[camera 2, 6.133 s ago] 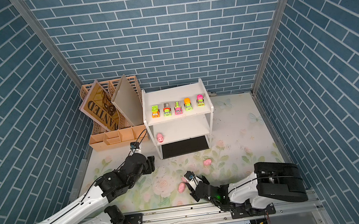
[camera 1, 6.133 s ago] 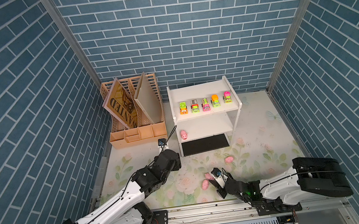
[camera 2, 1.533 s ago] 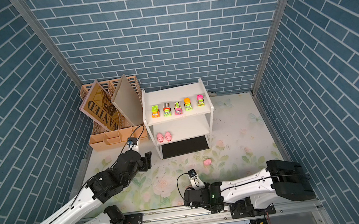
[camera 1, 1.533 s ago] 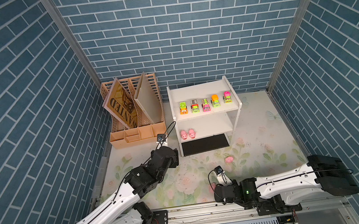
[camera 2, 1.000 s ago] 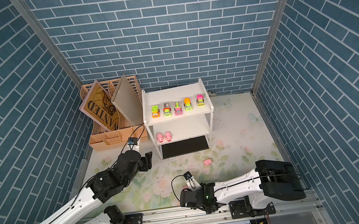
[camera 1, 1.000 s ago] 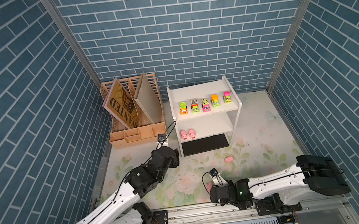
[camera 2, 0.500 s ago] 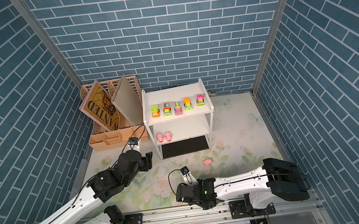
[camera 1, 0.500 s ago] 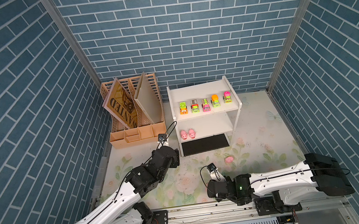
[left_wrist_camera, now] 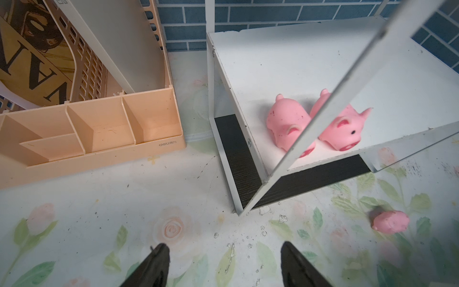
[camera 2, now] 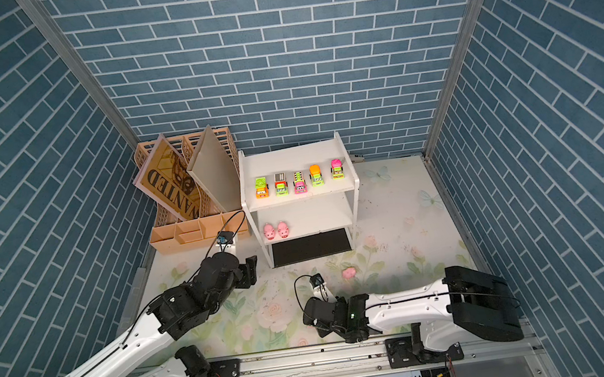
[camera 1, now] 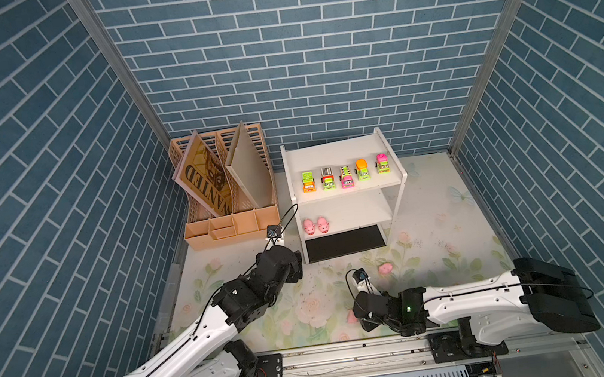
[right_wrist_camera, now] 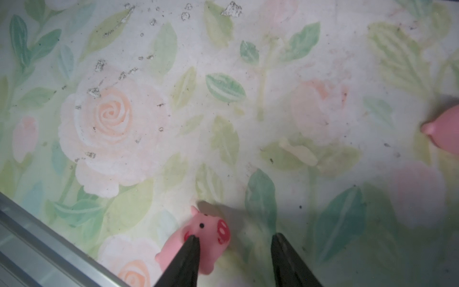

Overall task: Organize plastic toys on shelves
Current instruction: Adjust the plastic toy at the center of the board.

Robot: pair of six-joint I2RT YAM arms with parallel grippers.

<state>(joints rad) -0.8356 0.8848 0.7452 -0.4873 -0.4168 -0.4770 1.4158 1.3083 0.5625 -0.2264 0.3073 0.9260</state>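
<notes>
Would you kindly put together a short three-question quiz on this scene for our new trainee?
1. How many toy trucks stand on the top board of the shelves?
2. True or false: the left gripper is shut on a pig.
3. Where do the two pigs not yet shelved lie? A) on the floral mat B) in the peach organizer C) on the shelves' dark bottom.
Key:
1. Five.
2. False: its jaws stand open and empty.
3. A: one lies in front of the shelves, the other beside one finger of the open right gripper.
</notes>
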